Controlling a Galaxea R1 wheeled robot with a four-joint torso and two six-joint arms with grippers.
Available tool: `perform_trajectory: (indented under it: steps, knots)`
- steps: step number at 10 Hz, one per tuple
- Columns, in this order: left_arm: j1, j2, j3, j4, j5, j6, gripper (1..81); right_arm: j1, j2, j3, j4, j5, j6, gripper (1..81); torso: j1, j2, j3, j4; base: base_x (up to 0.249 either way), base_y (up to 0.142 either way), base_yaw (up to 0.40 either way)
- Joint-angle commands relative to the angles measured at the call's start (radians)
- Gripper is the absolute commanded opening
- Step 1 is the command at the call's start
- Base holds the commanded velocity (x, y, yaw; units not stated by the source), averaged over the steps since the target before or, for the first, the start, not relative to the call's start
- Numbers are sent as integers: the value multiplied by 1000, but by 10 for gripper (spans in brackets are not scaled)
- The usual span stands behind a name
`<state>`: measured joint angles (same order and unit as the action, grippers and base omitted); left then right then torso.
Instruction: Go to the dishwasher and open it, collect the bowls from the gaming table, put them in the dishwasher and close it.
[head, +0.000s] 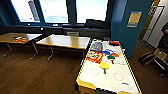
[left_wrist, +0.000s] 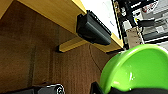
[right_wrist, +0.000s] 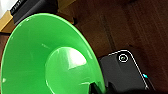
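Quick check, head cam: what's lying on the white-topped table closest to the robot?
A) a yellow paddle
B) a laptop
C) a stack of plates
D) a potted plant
A: a yellow paddle lies on the gaming table, on its white top nearer the robot than the teal, blue and red paddles and the boxes behind it.

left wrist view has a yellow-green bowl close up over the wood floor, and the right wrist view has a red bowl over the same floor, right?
Not quite: the bowl in the right wrist view is bright green, not red. The rest holds: the left wrist view shows a yellow-green bowl close up, and both hang over the dark wood floor.
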<state>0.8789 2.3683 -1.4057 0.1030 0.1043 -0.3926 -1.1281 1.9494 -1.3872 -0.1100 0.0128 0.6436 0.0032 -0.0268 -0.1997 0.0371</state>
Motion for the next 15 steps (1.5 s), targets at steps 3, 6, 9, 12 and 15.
perform_trajectory:
  steps: [3, 6, 9, 12, 15]
  knots:
    - [25, 34, -64, 86, -29, 6, 10, 17, 68, -119, -30, -28, -13, 10, -1, 0, 0, 0, -101, 0, 0]
    - [74, 111, -144, 115, -28, 18, 10, -32, 183, -231, -83, -28, -13, 10, -2, -2, 1, 0, -90, 0, 0]
    - [125, 168, -217, 141, -24, 27, 10, -80, 294, -369, -128, -28, -13, 10, -2, -2, 1, 0, -84, 0, 0]
    - [168, 224, -288, 170, -23, 27, 10, -118, 397, -453, -177, -11, -13, 10, -2, -2, 1, 0, -81, 0, 0]
    - [189, 229, -331, 181, -24, 27, 10, -155, 484, -578, -211, -11, -13, 10, -3, -2, 2, 0, -81, 0, 0]
